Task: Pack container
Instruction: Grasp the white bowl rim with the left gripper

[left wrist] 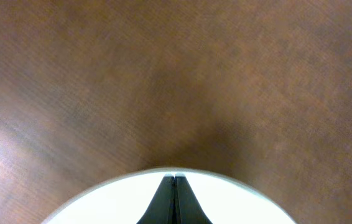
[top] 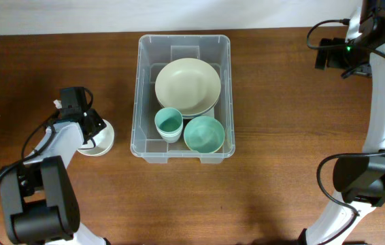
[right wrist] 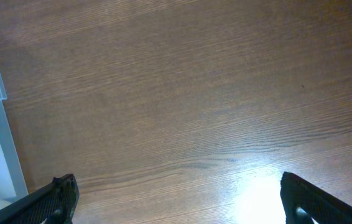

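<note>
Left hand fingers pressed together over white bowl, right hand spread wide above table

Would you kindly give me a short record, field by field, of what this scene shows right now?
container: large clear rectangular plastic bin, mid wooden table
inside, upper end in the overhead view: pale cream round plate
inside, lower end: teal cup beside teal bowl
outside: white round bowl, on the table left of the bin
left claw: shut, at the white bowl; whether it grips cannot be told
right claw: open, above bare table right of the bin
</note>
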You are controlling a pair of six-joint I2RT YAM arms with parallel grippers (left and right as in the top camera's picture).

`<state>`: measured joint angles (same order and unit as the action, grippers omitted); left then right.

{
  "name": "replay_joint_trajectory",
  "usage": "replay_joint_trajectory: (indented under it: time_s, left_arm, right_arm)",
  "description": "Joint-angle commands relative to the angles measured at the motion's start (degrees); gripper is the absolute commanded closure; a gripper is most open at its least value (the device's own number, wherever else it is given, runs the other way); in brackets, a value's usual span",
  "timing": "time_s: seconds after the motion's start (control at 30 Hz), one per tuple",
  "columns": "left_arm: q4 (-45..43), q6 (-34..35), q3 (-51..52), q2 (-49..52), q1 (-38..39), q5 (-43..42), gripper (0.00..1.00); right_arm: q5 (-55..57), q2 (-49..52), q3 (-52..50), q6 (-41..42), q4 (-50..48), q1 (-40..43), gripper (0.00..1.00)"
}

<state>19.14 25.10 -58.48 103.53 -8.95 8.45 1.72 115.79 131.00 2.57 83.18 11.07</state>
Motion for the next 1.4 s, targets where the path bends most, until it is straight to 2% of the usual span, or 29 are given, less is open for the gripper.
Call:
replay_joint_trajectory:
  time_s: [0.0, 0.17, 0.33, 0.6, 0.8, 0.9, 0.97, 1.0, 1.1, 1.2, 1.27, 1.37]
  left_arm:
    - [-6.51, -5.38, 0.33, 2.01, 0.07, 1.05, 0.99]
    - [-14.38, -11.56, 0.26, 2.01, 0.04, 1.36, 0.99]
    - [-16.96, -11.98, -0.02, 2.01, 0.0, 8.04, 0.99]
    - [-6.38, -11.56, -2.89, -1.46, -0.04, 6.73, 0.99]
    - [-0.83, -10.99, -4.81, -10.91, -0.11, 2.38, 0.99]
    - [2.27, -7.72, -4.81, -16.15, -0.39, 2.49, 0.94]
    - [6.49, -1.7, -4.79, -18.97, -1.33, 2.47, 0.92]
    - [7.63, 0.07, -4.79, -19.15, -1.75, 2.45, 0.89]
    - [11.04, 3.8, -4.57, -18.84, -3.69, 1.79, 0.62]
    - [12.96, 3.78, -4.42, -18.03, -5.77, 0.79, 0.42]
    - [13.68, 3.76, -4.42, -16.63, -7.58, -0.15, 0.35]
    - [13.4, 3.78, -4.42, -14.6, -8.59, -0.74, 0.34]
  right_arm:
    - [0.28, -0.15, -0.2, -0.15, -0.02, 0.22, 0.01]
    - [0.31, -0.15, -0.2, -0.15, -0.02, 0.22, 0.01]
    - [0.28, -0.15, -0.2, -0.15, -0.02, 0.22, 0.01]
    - [0.31, -0.15, -0.2, -0.15, -0.02, 0.22, 0.01]
    - [0.31, -0.15, -0.2, -0.15, -0.02, 0.22, 0.01]
    - [0.31, -0.15, -0.2, -0.15, -0.02, 0.22, 0.01]
    - [0.31, -0.15, -0.2, -0.15, -0.02, 0.22, 0.01]
    - [0.31, -0.15, -0.2, -0.15, -0.02, 0.22, 0.01]
    - [0.31, -0.15, -0.2, -0.15, -0.02, 0.22, 0.01]
    - [0.28, -0.15, -0.2, -0.17, -0.02, 0.22, 0.01]
    - [0.31, -0.15, -0.2, -0.15, -0.02, 0.22, 0.01]
    - [0.31, -0.15, -0.2, -0.15, -0.02, 0.22, 0.01]
